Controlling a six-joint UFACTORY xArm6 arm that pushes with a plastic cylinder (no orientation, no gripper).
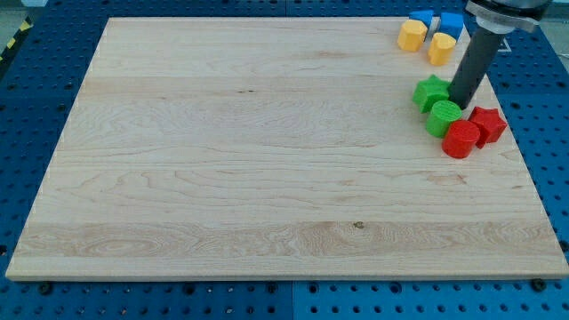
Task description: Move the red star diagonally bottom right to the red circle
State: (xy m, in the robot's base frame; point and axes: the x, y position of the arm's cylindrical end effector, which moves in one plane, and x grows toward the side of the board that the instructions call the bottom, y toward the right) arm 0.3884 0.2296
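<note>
On the wooden board (267, 151), everything you need sits crowded in the upper right of the frame. Reading left to right there: a yellow hexagonal block (412, 36), a blue block (421, 18) behind it, a yellow heart-like block (441, 48), a second blue block (452, 23), then lower down a green star (430, 92), a green round block (444, 116), the red circle (460, 140) and, furthest right, the red star (487, 124).

Your count: two yellow, two blue, two green, two red, eight blocks in all, one of them the star you are to move.

The red star lies touching the red circle, just to its upper right, near the board's right edge. My tip (462, 103) stands between the green star and the red star, just above the green round block and close to all three. There is no claw on this rig, only the dark rod (474, 64), so nothing is clenched or released and no grasp can be reported.

You can judge the star as a small, rigid, light piece, likely plastic, that slides readily on smooth wood. Its points make it prone to spin if you press off-centre, so push into a notch between two arms, on its upper side, driving down the frame. Expect the red circle to be nudged too, since the two are in contact. Whether the green round block also touches the circle looks likely but cannot be told for sure
</note>
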